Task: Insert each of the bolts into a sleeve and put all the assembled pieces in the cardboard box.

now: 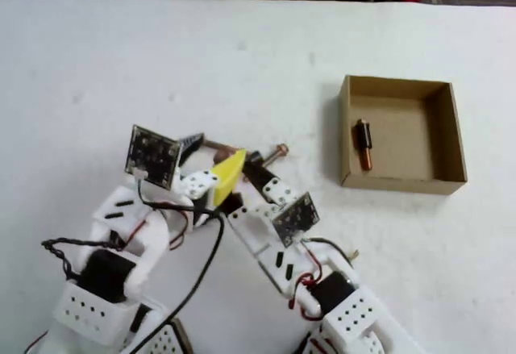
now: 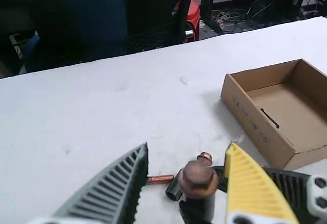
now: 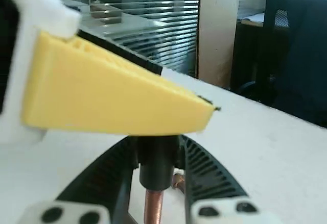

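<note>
Sleeve (image 3: pixel 156 165) and bolt (image 2: pixel 198 177) are together in my right gripper (image 3: pixel 157 147). Its black fingers are closed around the dark sleeve, and the copper shank sticks out of it toward the table. This pair is held well short of the cardboard box (image 1: pixel 401 183), which already has one finished piece (image 1: pixel 364 144) lying inside. My left gripper (image 2: pixel 189 146) stands wide open with nothing in it, its grey and yellow fingers on either side of the bolt head. A loose copper shank (image 2: pixel 160 179) lies on the table just beside the held pair, on the side away from the box.

I judge these parts to be small, stiff metal: light, smooth and apt to roll. I would grip around the middle of the sleeve, since the bolt may slide out if tipped.
</note>
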`<control>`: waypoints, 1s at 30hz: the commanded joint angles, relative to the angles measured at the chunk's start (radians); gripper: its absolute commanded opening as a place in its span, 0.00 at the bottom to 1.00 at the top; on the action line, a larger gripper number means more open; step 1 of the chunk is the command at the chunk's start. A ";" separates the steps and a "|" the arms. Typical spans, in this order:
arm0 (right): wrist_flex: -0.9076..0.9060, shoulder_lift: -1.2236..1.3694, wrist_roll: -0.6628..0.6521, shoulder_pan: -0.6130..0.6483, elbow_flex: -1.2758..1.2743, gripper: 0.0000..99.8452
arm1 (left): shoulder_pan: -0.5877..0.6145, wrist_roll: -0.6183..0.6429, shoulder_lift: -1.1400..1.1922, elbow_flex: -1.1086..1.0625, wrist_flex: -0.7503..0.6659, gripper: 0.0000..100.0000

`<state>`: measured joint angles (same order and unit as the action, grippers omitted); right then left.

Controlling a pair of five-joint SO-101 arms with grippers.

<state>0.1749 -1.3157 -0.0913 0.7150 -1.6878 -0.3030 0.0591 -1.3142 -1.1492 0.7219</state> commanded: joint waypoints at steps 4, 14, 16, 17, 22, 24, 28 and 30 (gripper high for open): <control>0.025 -0.016 0.008 -0.012 -0.008 0.02 | 0.022 -0.017 -0.010 0.017 0.000 0.26; 0.024 -0.016 0.008 -0.012 -0.008 0.02 | 0.116 -0.014 -0.010 0.169 0.009 0.26; 0.024 -0.016 0.008 -0.012 -0.008 0.02 | 0.143 -0.012 -0.012 0.184 0.009 0.26; 0.024 -0.016 0.006 -0.012 -0.008 0.02 | 0.159 -0.012 -0.012 0.189 0.009 0.26; -0.010 -0.015 0.002 -0.012 -0.008 0.02 | 0.251 -0.012 -0.012 0.186 0.009 0.13; -0.018 -0.015 0.002 -0.012 -0.008 0.02 | 0.297 -0.012 -0.012 0.181 0.009 0.03; -0.027 -0.015 0.003 -0.015 -0.008 0.02 | 0.374 -0.012 -0.012 0.181 0.078 0.06; -0.053 -0.015 0.006 -0.038 0.006 0.02 | 0.390 -0.012 -0.012 0.181 0.149 0.05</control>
<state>0.1396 -1.3142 -0.0913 0.7089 -1.6878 0.0422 0.0499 -1.3142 -1.0127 0.7649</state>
